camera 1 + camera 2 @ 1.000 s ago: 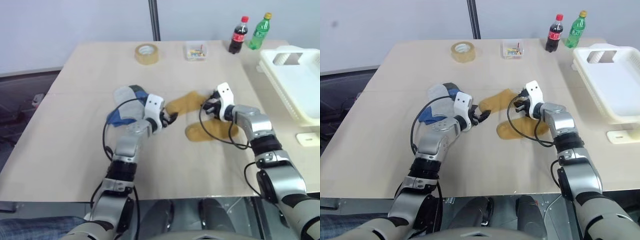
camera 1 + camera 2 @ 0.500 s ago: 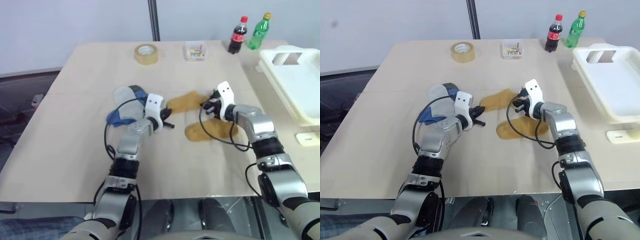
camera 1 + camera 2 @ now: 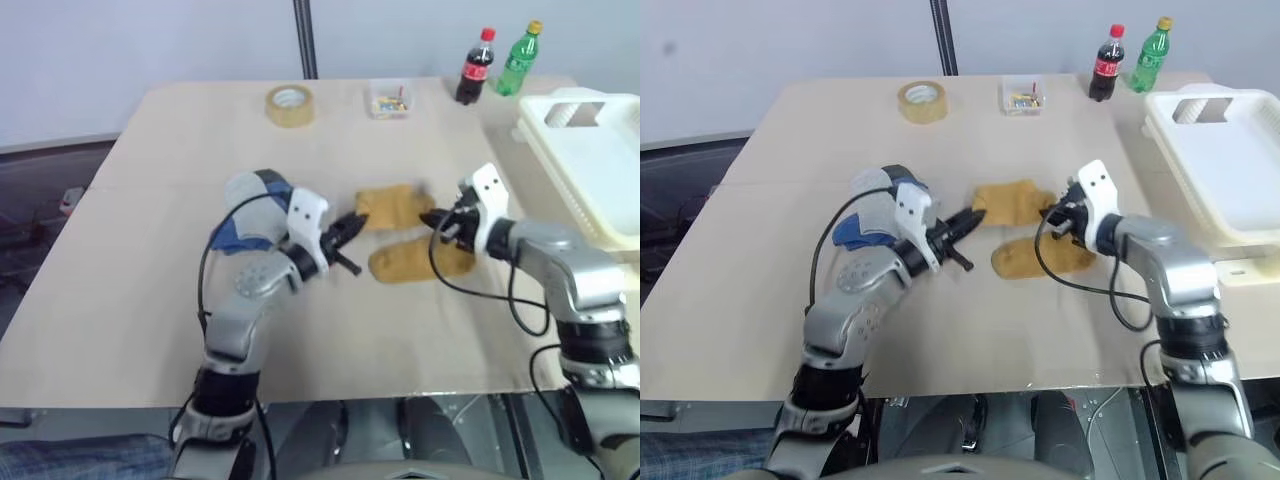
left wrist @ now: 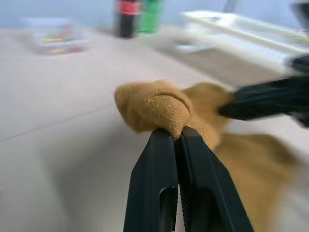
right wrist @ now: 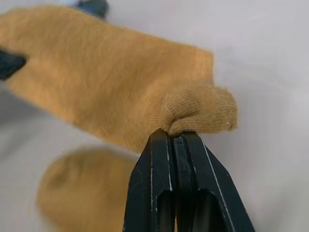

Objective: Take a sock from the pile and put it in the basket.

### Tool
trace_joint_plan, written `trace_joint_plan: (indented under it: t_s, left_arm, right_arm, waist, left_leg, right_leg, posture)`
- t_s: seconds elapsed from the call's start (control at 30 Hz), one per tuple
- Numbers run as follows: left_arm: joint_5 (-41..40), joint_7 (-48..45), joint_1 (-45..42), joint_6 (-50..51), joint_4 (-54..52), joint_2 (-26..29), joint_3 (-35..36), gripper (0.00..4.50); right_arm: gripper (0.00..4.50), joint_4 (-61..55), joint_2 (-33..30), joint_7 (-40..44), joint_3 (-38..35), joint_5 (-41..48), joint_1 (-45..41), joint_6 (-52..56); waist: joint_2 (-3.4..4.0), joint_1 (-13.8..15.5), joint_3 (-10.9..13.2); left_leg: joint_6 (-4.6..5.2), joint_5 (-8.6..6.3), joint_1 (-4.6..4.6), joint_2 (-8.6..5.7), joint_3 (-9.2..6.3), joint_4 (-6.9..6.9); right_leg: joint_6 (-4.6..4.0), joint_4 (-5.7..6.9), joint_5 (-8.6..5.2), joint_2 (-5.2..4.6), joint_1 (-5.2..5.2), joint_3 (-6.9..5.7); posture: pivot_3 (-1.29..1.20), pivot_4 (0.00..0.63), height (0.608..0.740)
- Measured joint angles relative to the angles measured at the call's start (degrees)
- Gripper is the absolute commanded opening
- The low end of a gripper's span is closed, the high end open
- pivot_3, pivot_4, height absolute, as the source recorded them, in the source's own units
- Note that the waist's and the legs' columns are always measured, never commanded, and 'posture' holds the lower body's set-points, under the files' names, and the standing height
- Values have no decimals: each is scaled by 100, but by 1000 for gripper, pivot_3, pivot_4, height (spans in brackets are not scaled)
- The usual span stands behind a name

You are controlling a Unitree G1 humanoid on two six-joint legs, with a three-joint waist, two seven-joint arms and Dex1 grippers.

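Two grippers, one mustard sock (image 3: pixel 392 207): the left gripper (image 3: pixel 352 226) is clamped shut on one end and the right gripper (image 3: pixel 437 220) is pinched tight on the other. It's soft, light, floppy knit, so an end fold is a fine spot to grab. Its long axis runs left-right between them, slung just above the table (image 3: pixel 150 250), next to the pile (image 3: pixel 250 210), well away from the basket (image 3: pixel 590 160).

I saw a mustard sock (image 5: pixel 116 82) of soft, ribbed knit cloth, matt and fuzzy. My tools' fingers (image 4: pixel 159 193) were smooth black plastic with a dull sheen. The worktop (image 3: pixel 150 300) looked matt beige, the basket (image 3: pixel 1230 170) glossy white plastic.
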Motion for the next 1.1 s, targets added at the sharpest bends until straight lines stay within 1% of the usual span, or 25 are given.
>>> trace_joint_plan:
  t_s: [0.07,0.13,0.27,0.37,0.43,0.63,0.83,1.1]
  left_arm:
    - [-26,1,319,234,-189,121,-239,58]
    - [6,18,445,254,-195,144,-449,58]
    - [66,135,485,187,-182,93,-534,58]
    - [162,234,529,37,-39,32,-664,58]
    - [242,260,546,-75,161,-24,-759,58]
    - [420,277,472,-451,723,-185,-925,58]
    - [487,361,378,-580,1056,-494,-957,58]
    - [645,351,263,-685,1263,-502,-1110,58]
  right_arm:
    - [0,-373,-168,-121,-184,128,213,476]
    - [0,-724,-222,-241,-405,312,348,864]
    - [0,-1110,-449,-322,-481,469,609,1105]
    - [0,-1203,-563,-397,-521,559,730,1209]
    - [0,-1242,-622,-425,-527,616,771,1285]
    - [0,-1252,-787,-544,-530,641,853,1222]
    - [0,-904,-843,-589,-504,588,852,928]
    - [0,-802,-1057,-587,-423,596,910,894]
  waist:
    - [0,5,0]
    - [0,54,0]
    - [0,126,1]
    - [0,138,1]
    - [0,155,1]
    - [-1,205,1]
    - [-2,244,2]
    - [-2,246,2]
  left_leg:
    - [0,0,3,0,5,0]
    - [-1,0,12,4,6,0]
    - [10,-7,67,9,5,-10]
    - [19,-13,71,8,7,-8]
    - [2,-2,71,8,6,-8]
    - [1,-2,71,9,6,-7]
    - [1,-2,70,9,6,-7]
    - [1,-2,69,9,6,-8]
  right_leg:
    - [-6,3,5,1,0,3]
    - [-14,4,11,4,9,2]
    - [-16,-9,11,6,68,-5]
    - [-15,-13,11,4,74,-5]
    - [-15,-13,11,4,73,-5]
    - [-15,-13,11,4,74,-6]
    - [-15,-15,11,4,73,-6]
    - [-15,-15,11,4,73,-6]
  posture:
    - [0,150,739]
    - [0,150,739]
    - [0,150,739]
    - [0,150,739]
    - [0,150,739]
    - [0,150,739]
    - [0,150,739]
    - [0,150,739]
